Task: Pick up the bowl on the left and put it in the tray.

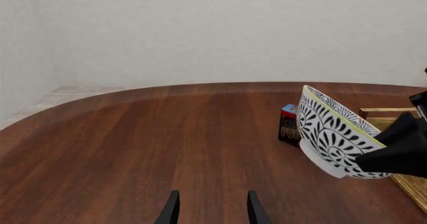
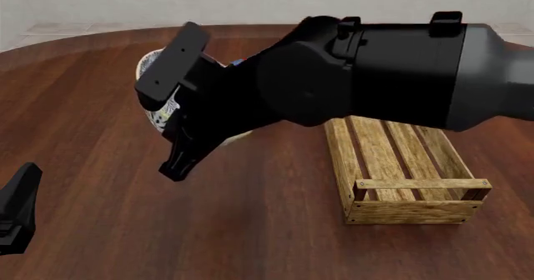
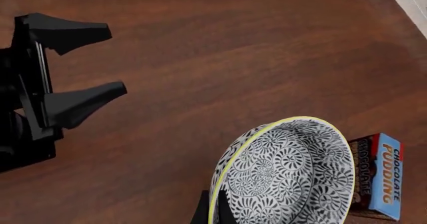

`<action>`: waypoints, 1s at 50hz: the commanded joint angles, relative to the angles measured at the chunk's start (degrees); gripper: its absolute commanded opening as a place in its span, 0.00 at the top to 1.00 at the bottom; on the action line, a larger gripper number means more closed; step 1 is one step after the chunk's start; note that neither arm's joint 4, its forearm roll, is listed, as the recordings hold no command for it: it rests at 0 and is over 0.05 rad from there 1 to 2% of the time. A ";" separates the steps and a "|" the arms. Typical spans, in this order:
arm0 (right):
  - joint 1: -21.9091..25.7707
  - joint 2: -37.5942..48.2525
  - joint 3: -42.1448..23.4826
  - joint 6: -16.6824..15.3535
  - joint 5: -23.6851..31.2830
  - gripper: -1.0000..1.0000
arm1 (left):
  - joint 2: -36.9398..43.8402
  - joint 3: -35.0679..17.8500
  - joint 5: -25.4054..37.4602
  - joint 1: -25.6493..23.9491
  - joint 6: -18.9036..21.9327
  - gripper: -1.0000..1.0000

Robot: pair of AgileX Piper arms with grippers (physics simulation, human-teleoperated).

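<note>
The bowl (image 3: 287, 176), white with a dense dark floral pattern and a pale rim, is tipped steeply on its side. My right gripper (image 3: 213, 211) is shut on its rim, one finger inside and one outside. In the front view the right arm covers most of the bowl (image 2: 157, 108), which sits left of the wooden tray (image 2: 417, 212). The left wrist view shows the bowl (image 1: 333, 134) beside the tray (image 1: 387, 113). My left gripper (image 1: 212, 211) is open and holds nothing. It stays low at the front left (image 2: 17, 211), well apart from the bowl.
A blue chocolate pudding box (image 3: 383, 184) stands on the table just beyond the bowl, also visible from the left wrist (image 1: 289, 124). The right arm's thick black body (image 2: 376, 74) stretches across the table over the tray's far end. The table's rounded far edge meets a pale wall.
</note>
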 commanded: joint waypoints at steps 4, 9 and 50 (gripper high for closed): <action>-0.45 -1.36 -2.99 1.90 3.16 1.00 | 0.00 0.00 0.00 0.00 0.00 0.00; -1.04 -2.02 -3.17 1.59 3.58 1.00 | 0.00 0.00 0.00 0.00 0.00 0.00; -17.20 -6.22 3.31 -15.60 6.66 1.00 | 0.00 0.00 0.00 0.00 0.00 0.00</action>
